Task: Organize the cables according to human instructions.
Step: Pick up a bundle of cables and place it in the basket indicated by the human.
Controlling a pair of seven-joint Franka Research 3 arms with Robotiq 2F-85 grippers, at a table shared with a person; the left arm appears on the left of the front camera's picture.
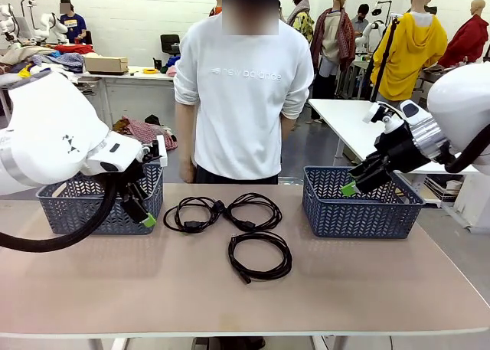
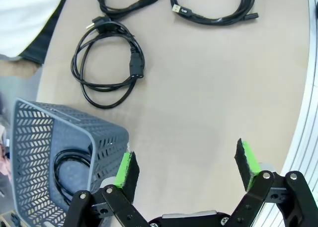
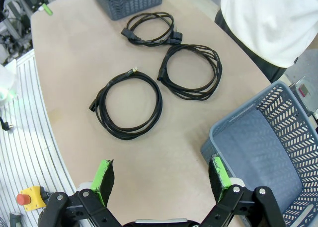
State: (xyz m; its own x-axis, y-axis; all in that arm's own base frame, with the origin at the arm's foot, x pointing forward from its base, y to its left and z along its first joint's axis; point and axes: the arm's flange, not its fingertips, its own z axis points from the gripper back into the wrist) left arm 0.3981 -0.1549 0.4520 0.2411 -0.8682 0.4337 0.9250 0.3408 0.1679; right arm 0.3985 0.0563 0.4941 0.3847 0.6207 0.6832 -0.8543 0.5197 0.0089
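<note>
Both the left gripper (image 2: 186,162) and right gripper (image 3: 161,175) hang wide and empty, three cables (image 3: 156,105) lie on the table (image 1: 115,289), a fourth cable (image 2: 62,160) in the left basket (image 2: 30,132); lifting either far coil (image 1: 191,227) may drag its seemingly touching neighbour

Seen from the front, the left arm (image 1: 46,135) and its hose (image 1: 38,244) mask much of the left basket (image 1: 69,204). From the left wrist, a coiled cable (image 2: 67,154) inside is half-hidden by mesh, while the frame's edge crops the middle cable (image 2: 121,11) and near cable (image 2: 213,21).
</note>
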